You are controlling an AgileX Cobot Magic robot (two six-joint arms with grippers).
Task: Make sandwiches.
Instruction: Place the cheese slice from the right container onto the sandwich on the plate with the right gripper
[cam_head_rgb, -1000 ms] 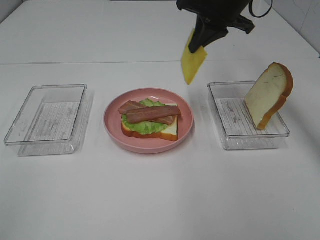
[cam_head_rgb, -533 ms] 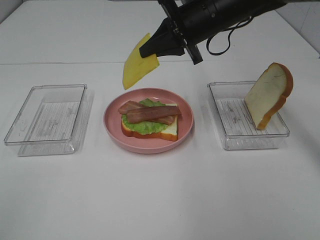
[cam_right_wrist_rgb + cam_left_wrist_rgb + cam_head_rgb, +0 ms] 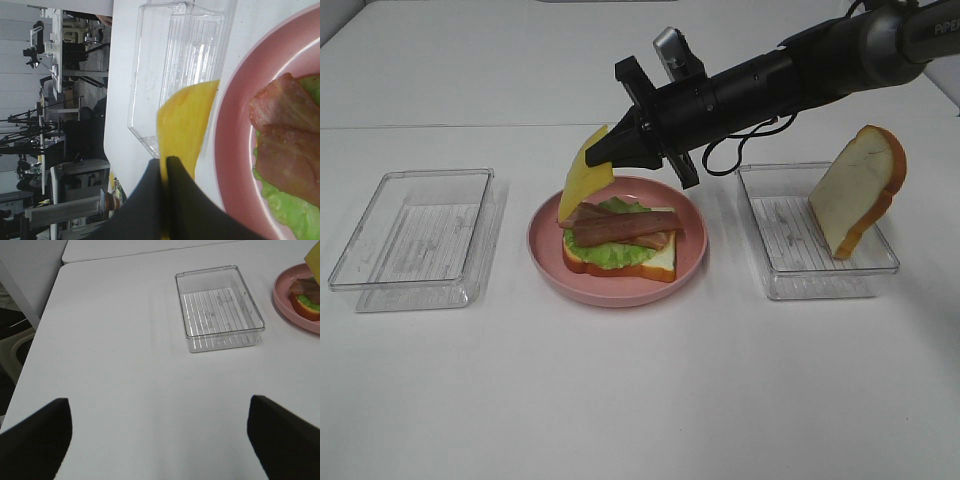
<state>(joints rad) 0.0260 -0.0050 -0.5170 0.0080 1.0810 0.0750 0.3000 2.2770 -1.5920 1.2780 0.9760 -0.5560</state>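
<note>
Sandwich, part-built, on white worktop.
Right hand clamped tight on a tilted cheese slice over the upper left rim of the pink plate at frame centre. The plate carried the sandwich: bread, lettuce, bacon. Spare bread slice leaned in the box at right. Left hand spread wide, empty.

There are two clear containers, the left container and the right container. One pink plate. Two bread slices: the bottom slice and the leaning slice at right. Two bacon strips (they overlap). One lettuce leaf. One cheese slice.
</note>
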